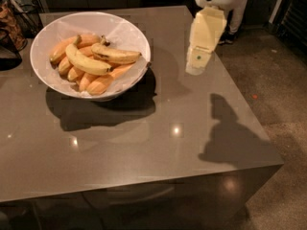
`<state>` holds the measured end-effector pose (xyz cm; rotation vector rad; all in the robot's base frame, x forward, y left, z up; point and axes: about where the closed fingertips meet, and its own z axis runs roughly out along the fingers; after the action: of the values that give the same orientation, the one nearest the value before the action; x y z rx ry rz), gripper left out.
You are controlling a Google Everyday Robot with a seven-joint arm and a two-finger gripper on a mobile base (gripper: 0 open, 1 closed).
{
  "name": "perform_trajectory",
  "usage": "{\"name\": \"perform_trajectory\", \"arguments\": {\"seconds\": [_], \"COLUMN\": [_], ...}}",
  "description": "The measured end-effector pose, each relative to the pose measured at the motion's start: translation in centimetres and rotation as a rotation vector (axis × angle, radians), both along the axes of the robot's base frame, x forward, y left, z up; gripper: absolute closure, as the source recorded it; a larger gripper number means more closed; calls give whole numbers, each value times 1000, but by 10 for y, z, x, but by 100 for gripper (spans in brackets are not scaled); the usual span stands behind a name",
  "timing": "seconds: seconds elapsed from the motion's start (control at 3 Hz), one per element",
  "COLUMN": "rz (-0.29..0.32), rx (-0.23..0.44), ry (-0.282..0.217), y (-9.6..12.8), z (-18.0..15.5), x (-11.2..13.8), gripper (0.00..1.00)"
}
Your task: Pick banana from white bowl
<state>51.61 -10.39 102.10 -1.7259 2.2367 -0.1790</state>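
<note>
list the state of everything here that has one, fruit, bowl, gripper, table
banana: lying on top of the pile in the bowl, not gripped
smoother yellow banana: lying on the pile next to it
orange bananas: heaped underneath
white bowl: upright on the table, holding the fruit
gripper: over the table, right of the bowl, touching no fruit
table: glossy, bearing the bowl

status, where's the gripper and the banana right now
Gripper over the table, beside the white bowl, not touching. Banana on top of the pile in the bowl, not held. Smoother yellow banana alongside it, orange bananas beneath.
</note>
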Motion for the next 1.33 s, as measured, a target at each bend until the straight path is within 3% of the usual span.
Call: {"name": "perform_trajectory", "arguments": {"seconds": [0.33, 1.0, 1.33], "rz": [80, 70, 66], "rx": [21, 81, 123], "ry": [-34, -54, -14], "y": [44, 52, 74], "z": [10, 8, 6], "x": [24, 39, 54], "gripper": [0, 0, 0]}}
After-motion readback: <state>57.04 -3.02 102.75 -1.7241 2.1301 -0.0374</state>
